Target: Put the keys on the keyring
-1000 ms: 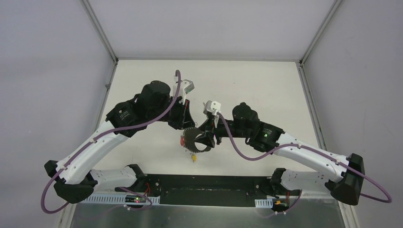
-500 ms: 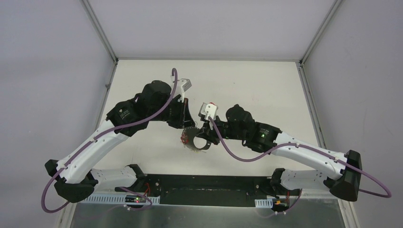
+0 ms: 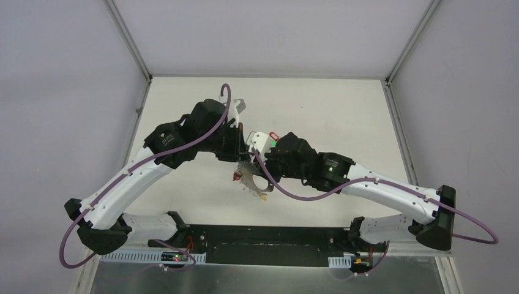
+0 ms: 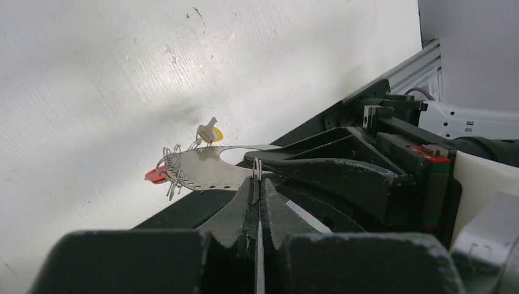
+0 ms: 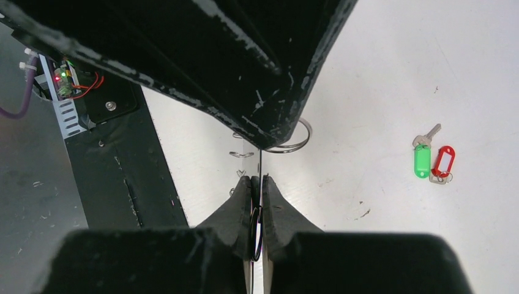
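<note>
Both the left gripper (image 4: 257,184) and right gripper (image 5: 257,184) are squeezing their jaws shut on the keyring (image 4: 257,166), probably holding it steady for the green-tag key (image 5: 421,158).

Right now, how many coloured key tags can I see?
4. A yellow tag and a red tag hang at the keyring. A green tag and a second red tag lie side by side on the table, farther back. Others may be hidden.
</note>
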{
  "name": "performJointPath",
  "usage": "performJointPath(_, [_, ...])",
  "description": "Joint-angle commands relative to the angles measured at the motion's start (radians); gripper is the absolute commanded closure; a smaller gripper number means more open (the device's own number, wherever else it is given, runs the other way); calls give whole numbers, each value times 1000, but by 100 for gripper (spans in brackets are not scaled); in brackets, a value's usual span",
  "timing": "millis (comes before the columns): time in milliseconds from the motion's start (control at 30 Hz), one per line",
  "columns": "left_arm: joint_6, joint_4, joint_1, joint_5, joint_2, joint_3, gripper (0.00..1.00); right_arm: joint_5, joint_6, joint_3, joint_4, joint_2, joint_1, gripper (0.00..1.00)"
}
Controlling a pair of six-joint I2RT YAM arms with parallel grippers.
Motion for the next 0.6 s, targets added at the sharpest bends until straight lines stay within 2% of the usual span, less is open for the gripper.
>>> performJointPath(0, [-92, 11, -5, -26, -5, 26, 100, 66, 11, 31, 57, -24, 12, 100])
performJointPath(167, [-197, 13, -5, -70, -21, -7, 100, 105, 16, 27, 60, -34, 13, 100])
performJointPath(433, [-295, 28, -4, -145, -43, -30, 100, 6, 11, -11, 128, -58, 13, 100])
performJointPath(567, [-347, 48, 1, -161, -75, -51, 100, 34, 17, -12, 115, -59, 13, 100])
